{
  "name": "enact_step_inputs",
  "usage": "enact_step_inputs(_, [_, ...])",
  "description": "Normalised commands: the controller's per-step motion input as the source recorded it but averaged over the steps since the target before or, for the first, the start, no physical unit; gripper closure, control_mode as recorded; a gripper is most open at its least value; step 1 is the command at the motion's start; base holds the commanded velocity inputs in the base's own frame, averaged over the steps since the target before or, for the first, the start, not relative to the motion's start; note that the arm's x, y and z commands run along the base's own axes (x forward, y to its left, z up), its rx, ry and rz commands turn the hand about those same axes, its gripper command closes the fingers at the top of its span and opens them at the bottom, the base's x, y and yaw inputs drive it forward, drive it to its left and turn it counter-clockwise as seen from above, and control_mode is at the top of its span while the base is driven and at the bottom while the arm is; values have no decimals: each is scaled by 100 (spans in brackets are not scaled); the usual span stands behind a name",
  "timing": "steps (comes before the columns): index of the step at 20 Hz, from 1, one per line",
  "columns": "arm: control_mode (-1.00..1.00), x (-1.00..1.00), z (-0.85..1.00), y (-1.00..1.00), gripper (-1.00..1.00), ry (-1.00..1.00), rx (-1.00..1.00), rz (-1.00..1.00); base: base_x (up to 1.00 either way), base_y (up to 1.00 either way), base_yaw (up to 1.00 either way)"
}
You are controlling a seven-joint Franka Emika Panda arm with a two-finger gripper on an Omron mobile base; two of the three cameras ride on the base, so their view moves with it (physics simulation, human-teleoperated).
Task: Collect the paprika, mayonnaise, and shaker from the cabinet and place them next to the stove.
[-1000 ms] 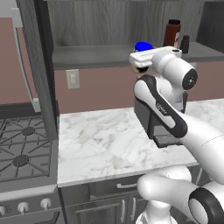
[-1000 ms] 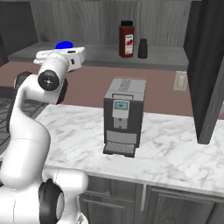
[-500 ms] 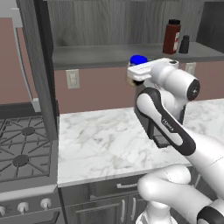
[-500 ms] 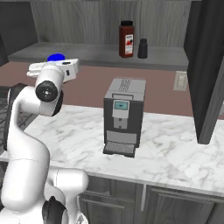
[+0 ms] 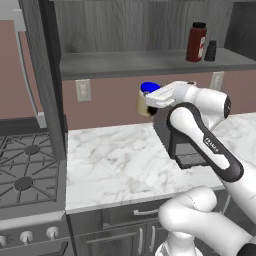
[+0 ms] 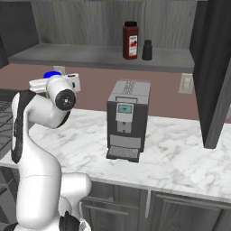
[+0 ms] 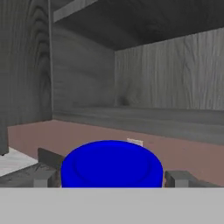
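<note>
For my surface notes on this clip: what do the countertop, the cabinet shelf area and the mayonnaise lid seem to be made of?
Countertop: looks like polished marble, white with grey veining.
Cabinet: dark grey wood or wood-look laminate, with visible grain on its back panel; its shelf board is plain matte grey.
Mayonnaise lid: smooth glossy blue, probably plastic, though the render leaves that open.

arm lettering: small white marks on the dark link, too blurred to read
paprika label: pale patch, no legible words
coffee machine screen: blue, no legible characters
</note>
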Motion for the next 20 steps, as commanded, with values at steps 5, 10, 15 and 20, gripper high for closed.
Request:
enact_step_inputs(5, [-100,-26,-51,14,100,1,0,28,0,0,0])
enact_step_inputs(10, [-100,-15,-49,16,100,0,-5,27,0,0,0])
enact_step_inputs(15, [-100,-1,-36,27,100,0,-7,23,0,0,0])
enact_step_inputs(20, [-100,0,-31,37,100,0,-10,19,0,0,0])
